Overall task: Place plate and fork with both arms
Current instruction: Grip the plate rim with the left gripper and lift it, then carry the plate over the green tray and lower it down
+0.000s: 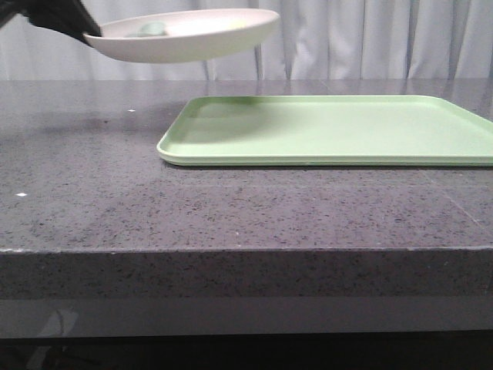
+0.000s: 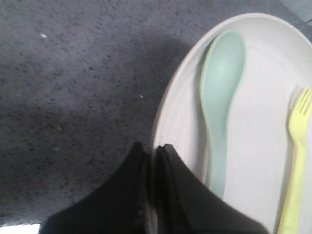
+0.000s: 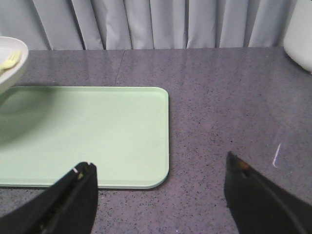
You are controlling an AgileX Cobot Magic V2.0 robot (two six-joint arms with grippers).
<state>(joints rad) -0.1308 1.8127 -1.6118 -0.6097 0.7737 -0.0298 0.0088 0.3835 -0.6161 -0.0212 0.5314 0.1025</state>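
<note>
Two utensils lie inside the plate (image 2: 253,122): the pale yellow fork (image 2: 296,161) and a grey-green spoon (image 2: 220,107), side by side and apart, both with their working ends pointing away from the gripped rim. In the front view the plate (image 1: 192,35) is held up in the air, clear of the grey speckled tabletop (image 1: 231,208), tilted a little with its free edge higher, and it reaches over the far left corner of the light green tray (image 1: 331,129), casting a shadow there. Only a hint of the spoon (image 1: 154,28) shows above the rim from this side. The left gripper (image 2: 153,151) has its black jaws closed on the plate's rim, one finger above and one below it, seen as a dark shape at the plate's left end in the front view (image 1: 91,32). The right gripper (image 3: 161,195) hovers over the tabletop just beside the tray's (image 3: 97,131) right end, its jaws spread wide with nothing between them. From that wrist camera the plate's edge (image 3: 14,68) and the fork's tines (image 3: 10,59) peek in at the far side of the tray. Pale curtains (image 3: 161,22) hang behind the tabletop
</note>
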